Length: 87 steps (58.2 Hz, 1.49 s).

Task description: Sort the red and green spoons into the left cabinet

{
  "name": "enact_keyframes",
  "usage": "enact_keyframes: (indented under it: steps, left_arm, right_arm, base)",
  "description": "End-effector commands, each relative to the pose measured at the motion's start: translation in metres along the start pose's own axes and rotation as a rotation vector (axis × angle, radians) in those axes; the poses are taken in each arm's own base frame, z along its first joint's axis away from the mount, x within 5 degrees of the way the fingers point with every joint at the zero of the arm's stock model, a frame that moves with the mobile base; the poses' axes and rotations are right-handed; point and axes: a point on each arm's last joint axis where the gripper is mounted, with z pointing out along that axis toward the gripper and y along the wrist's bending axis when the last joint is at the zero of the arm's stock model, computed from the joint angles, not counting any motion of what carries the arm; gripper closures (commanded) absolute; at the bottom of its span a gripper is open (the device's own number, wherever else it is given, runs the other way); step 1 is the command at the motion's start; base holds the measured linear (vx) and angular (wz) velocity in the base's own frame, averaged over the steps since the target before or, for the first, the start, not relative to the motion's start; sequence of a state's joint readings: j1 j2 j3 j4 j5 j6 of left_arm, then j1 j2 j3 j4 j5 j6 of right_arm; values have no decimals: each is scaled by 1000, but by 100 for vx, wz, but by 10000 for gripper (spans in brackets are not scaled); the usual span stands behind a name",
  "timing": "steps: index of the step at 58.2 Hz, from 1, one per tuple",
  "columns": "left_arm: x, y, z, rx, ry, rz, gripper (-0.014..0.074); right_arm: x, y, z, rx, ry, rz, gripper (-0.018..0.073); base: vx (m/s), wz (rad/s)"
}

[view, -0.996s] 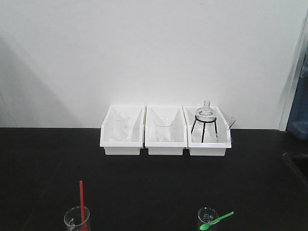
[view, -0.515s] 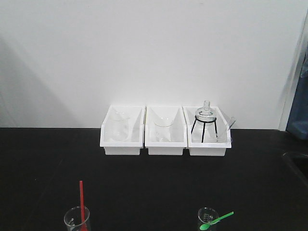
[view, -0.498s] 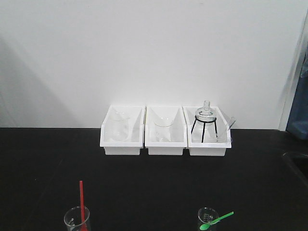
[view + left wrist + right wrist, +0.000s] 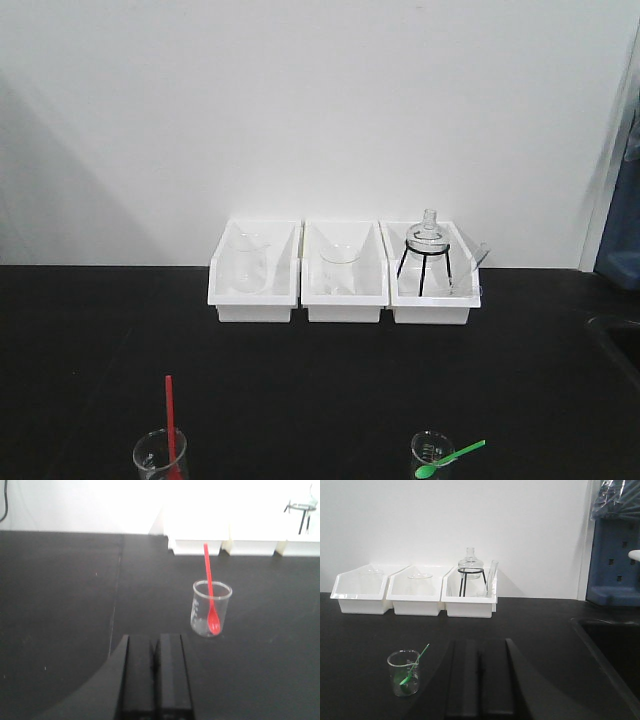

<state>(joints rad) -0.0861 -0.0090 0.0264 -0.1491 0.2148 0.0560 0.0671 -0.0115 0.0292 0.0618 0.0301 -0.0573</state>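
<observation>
L gripper [image 4: 155,680] & R gripper [image 4: 480,680] both closed, empty. The red spoon [image 4: 210,587] stands in beaker [image 4: 200,617], green spoon [image 4: 416,663] leans in 2nd beaker [image 4: 395,677]. No cabinet in view. My worry: angled pull tips light beaker.

The red spoon [image 4: 209,586] looks glossy plastic, its beaker [image 4: 200,612] clear glass, table [image 4: 60,605] matt.

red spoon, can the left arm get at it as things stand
Probably yes: the red spoon stands in a glass beaker ahead of the left gripper, handle above the rim, only bare table between. Jaws look shut, so they'd open first.
</observation>
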Motion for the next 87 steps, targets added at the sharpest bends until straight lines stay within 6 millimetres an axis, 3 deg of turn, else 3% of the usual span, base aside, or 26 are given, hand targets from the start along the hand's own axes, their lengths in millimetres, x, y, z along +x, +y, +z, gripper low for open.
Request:
enact_keyframes:
  steps: [1, 8, 24, 32, 41, 47, 52, 62, 76, 87]
  left_arm:
    - [-12, 0, -3, 2, -139, -12, 596]
    - [-18, 0, -4, -1, -203, -22, 596]
    - [-51, 2, -16, -12, -536, -61, 596]
    - [-76, -1, -27, 24, -570, -128, 596]
    - [-123, -8, -44, 38, -600, -95, 596]
    - [-155, -11, -43, 28, -584, -44, 596]
    - [-177, -13, -31, 26, -529, -44, 596]
    - [-201, -15, 11, 12, -408, -48, 596]
    - [-200, -13, 53, -4, -299, -57, 595]
    - [-196, -12, 65, -10, -257, -57, 591]
  right_arm:
    - [-6, -1, -1, 11, -97, -1, 564]
    - [-8, -1, -1, 12, -124, 5, 564]
    - [-27, -1, -4, 8, -239, 79, 564]
    - [-66, -1, -13, -3, -329, 101, 564]
    - [-124, 0, -24, -7, -392, 70, 564]
    - [-154, 0, -14, -4, -342, 58, 564]
    - [-179, 0, 4, 0, -286, 39, 564]
    - [-204, 0, 44, 2, -199, 39, 564]
    - [-198, 0, 83, 3, -92, 70, 564]
    - [-192, 0, 92, -2, -53, 147, 560]
  base:
    - [0, 0]
    - [0, 0]
    - [0, 0]
    - [0, 0]
    - [0, 0]
    - [0, 0]
    - [0, 0]
    - [0, 0]
    - [0, 0]
    - [0, 0]
